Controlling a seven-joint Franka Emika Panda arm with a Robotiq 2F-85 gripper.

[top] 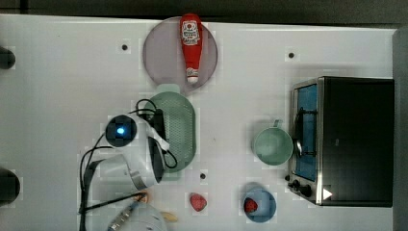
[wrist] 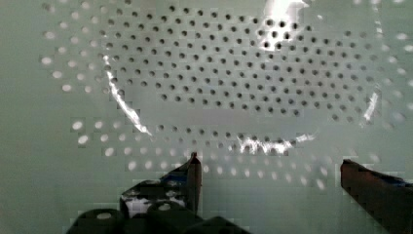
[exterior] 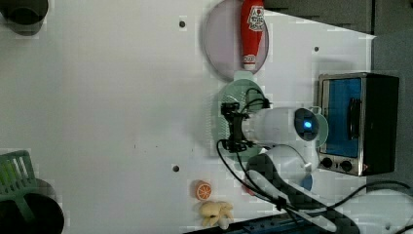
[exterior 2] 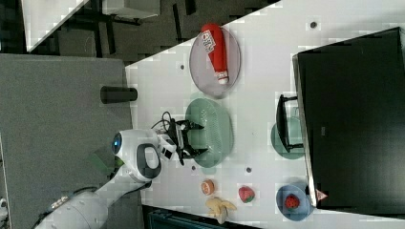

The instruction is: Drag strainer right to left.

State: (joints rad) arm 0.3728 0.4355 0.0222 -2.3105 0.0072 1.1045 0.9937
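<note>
The strainer [top: 182,126] is a large pale mint-green oval colander with a bottom full of small holes, lying mid-table just below the grey plate in the top view. It also appears in the left view [exterior: 239,88] and the right view [exterior 2: 218,128]. My gripper [exterior 2: 203,139] hangs over the strainer's side nearest the arm, open, its two dark fingers spread wide. In the wrist view the perforated bowl of the strainer [wrist: 219,73] lies close beneath the gripper [wrist: 270,163], and nothing sits between the fingers [wrist: 192,175]. The arm covers the strainer's left part in the top view.
A round grey plate [top: 161,53] carries a lying ketchup bottle [top: 191,43] right beside the strainer's end. To the top view's right stand a small mint cup [top: 273,146] and a toaster oven [top: 356,139]. A loose strawberry [top: 197,201] and a blue bowl [top: 263,212] lie near the bottom edge.
</note>
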